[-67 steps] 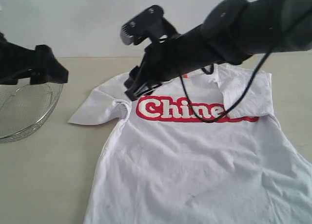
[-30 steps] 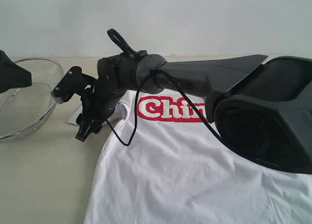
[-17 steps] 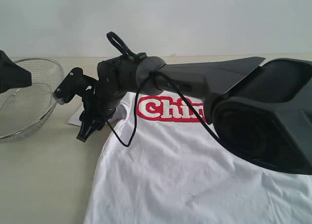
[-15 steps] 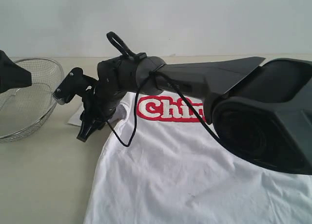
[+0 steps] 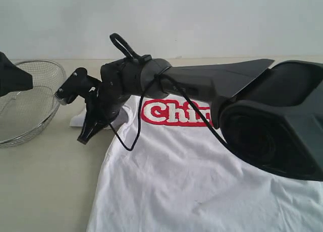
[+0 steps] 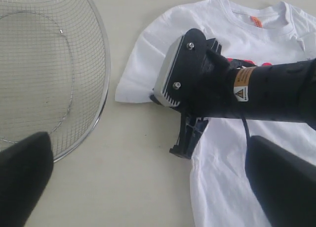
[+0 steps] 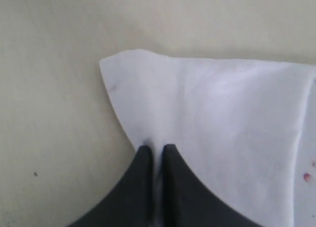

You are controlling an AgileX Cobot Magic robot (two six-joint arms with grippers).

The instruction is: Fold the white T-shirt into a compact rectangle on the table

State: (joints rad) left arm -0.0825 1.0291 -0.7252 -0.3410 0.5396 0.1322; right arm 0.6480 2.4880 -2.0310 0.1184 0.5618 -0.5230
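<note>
Table (image 5: 40, 191): one T-shirt (image 5: 192, 181), one basket (image 5: 30, 106)

Round wire-mesh metal basket (image 5: 30, 116) at the far left, standing upright with open side up; plain pale wall (image 5: 212, 20) behind it.

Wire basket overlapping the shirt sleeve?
No, bare table shows between the wire-mesh basket rim and the white T-shirt sleeve.

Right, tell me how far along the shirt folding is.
Done: one sleeve is folded in; the white T-shirt lies spread on the table, lettering up. In hand: the right arm's jaws are shut on the other sleeve at its edge. Still to do: folding that sleeve in, then the rest into a compact rectangle.
</note>
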